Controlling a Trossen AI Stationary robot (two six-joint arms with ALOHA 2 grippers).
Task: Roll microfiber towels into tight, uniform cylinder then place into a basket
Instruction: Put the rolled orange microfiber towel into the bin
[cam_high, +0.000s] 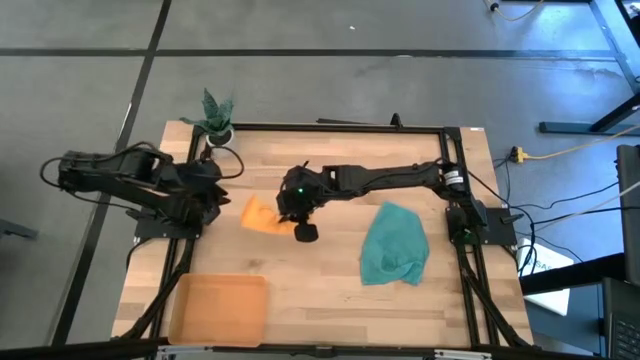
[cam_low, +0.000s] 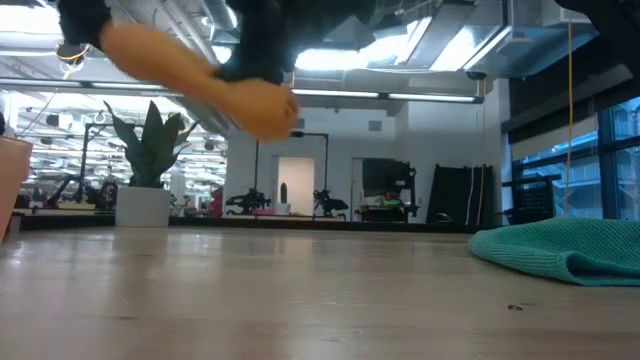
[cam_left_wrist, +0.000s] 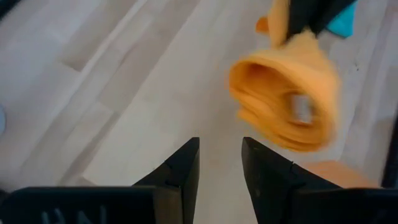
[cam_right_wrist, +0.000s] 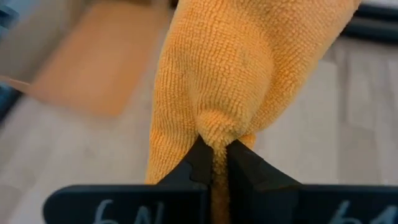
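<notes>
The orange microfiber towel (cam_high: 260, 216) is rolled into a loose cylinder and hangs in the air over the table's middle left, with my right gripper (cam_high: 295, 224) shut on it. In the low view the roll (cam_low: 200, 80) floats well above the wood. My left gripper (cam_left_wrist: 221, 163) stands open at the table's left, apart from the roll's open end (cam_left_wrist: 283, 106), which faces it. The teal towel (cam_high: 393, 245) lies crumpled on the table at the right. The basket (cam_high: 220, 308) sits at the near left corner. My right gripper pinches a bunched fold of the orange roll's outer layers (cam_right_wrist: 219, 127) between its two fingertips, near the end toward the table's right. The fingers slant down from the table's right side. The roll is lifted clear of the table and tilted, its free end (cam_low: 275, 112) higher.
A small white pot with a green plant (cam_high: 215, 122) stands at the far left corner. Bare wood lies between the basket (cam_low: 10, 185) and the teal towel (cam_low: 565, 247). A black frame runs around the table (cam_high: 330, 300).
</notes>
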